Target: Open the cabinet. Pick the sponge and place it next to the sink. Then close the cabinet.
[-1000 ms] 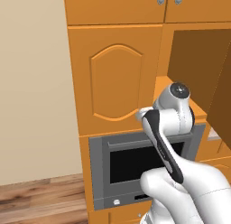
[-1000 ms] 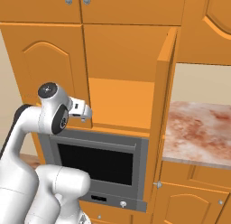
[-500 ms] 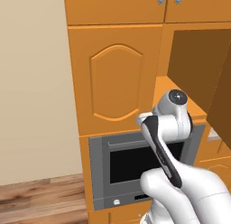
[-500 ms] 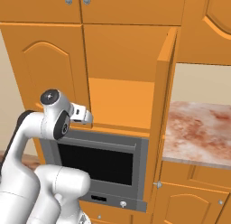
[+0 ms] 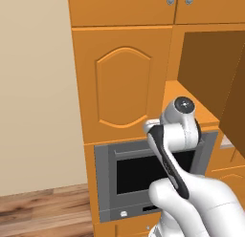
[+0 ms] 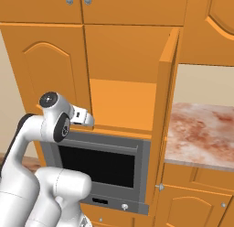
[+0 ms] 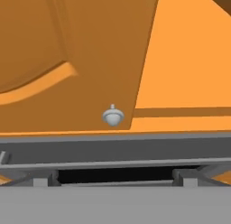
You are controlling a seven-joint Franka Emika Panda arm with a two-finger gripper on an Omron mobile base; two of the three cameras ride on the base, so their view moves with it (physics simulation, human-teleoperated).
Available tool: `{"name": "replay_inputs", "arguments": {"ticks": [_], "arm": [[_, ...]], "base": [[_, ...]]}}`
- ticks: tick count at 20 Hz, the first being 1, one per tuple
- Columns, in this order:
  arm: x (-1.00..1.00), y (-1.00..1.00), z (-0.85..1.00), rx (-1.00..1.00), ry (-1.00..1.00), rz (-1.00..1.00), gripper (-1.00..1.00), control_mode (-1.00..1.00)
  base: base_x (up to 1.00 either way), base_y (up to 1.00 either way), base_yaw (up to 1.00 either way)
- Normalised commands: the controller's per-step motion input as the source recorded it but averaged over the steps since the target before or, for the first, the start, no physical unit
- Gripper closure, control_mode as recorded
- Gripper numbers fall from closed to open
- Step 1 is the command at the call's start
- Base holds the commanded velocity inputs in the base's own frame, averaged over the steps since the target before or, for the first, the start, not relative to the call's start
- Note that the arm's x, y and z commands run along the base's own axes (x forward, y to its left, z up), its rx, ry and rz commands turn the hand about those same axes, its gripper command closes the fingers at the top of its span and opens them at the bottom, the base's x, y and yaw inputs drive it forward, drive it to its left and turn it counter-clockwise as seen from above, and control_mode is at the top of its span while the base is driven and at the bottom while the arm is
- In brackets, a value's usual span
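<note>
The cabinet (image 6: 123,79) stands half open: its right door (image 6: 167,116) is swung out, the left door (image 5: 122,85) is shut, and the shelf (image 6: 121,105) looks bare, with no sponge that I can make out. The tool (image 6: 87,119), jaws wide and holding nothing, sits low by the left door's knob (image 7: 113,115), just above the oven (image 6: 103,164). A misjudged approach could skid off the small knob or strike the oven's top edge.

Cabinet (image 6: 123,61) top cropped, shelf depths unclear
</note>
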Motion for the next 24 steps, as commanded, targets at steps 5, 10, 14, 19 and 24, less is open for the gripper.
{"name": "replay_inputs", "arguments": {"ticks": [5,10,14,19,24], "arm": [[0.01,0.00,0.00,0.06,0.00,-0.04,-1.00,-1.00],[0.00,0.00,0.00,0.12,0.00,0.00,-1.00,-1.00],[0.00,0.00,0.00,0.10,-0.03,0.00,-1.00,-1.00],[0.10,0.00,0.00,0.01,-0.11,0.00,-1.00,-1.00],[0.12,0.00,0.01,0.00,-0.08,0.00,-1.00,-1.00]], "base": [[0.00,0.00,0.00],[0.00,0.00,0.00],[0.00,0.00,0.00],[0.00,0.00,0.00],[0.00,0.00,0.00]]}}
